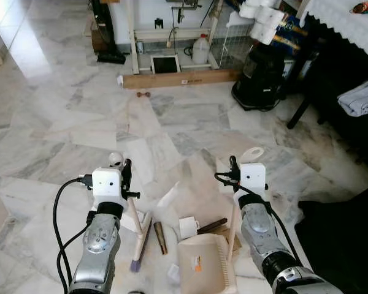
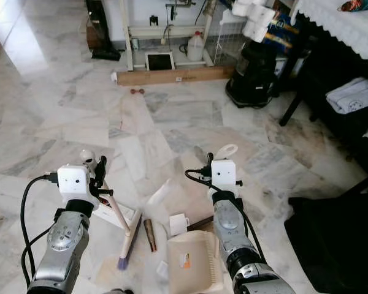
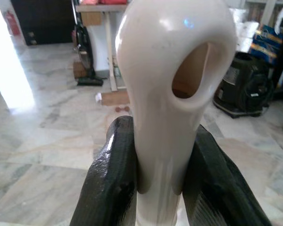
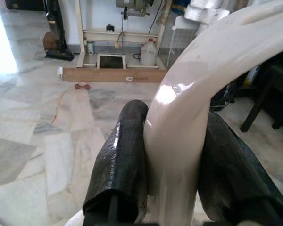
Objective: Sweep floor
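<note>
My left gripper (image 1: 126, 174) is shut on the cream handle of a small broom (image 1: 136, 220); in the left wrist view the gripper (image 3: 162, 134) clamps the broom handle (image 3: 170, 70) just below its hanging hole. The brush head with purple bristles (image 1: 135, 263) rests on the marble floor. My right gripper (image 1: 233, 166) is shut on the upright handle of a cream dustpan (image 1: 203, 264), seen close in the right wrist view as gripper (image 4: 177, 120) around dustpan handle (image 4: 193, 84). Litter lies between the two tools: a brown tube (image 1: 160, 237), a white box (image 1: 187, 226), a dark stick (image 1: 212, 225) and crumpled plastic (image 1: 170, 196).
A black round appliance (image 1: 260, 76) stands at the back right beside a dark table (image 1: 331, 67) with a folded towel (image 1: 362, 98). A wooden plank (image 1: 181, 78), a jug (image 1: 200, 49) and a white table frame line the far wall. A dark mat (image 1: 340, 239) lies to my right.
</note>
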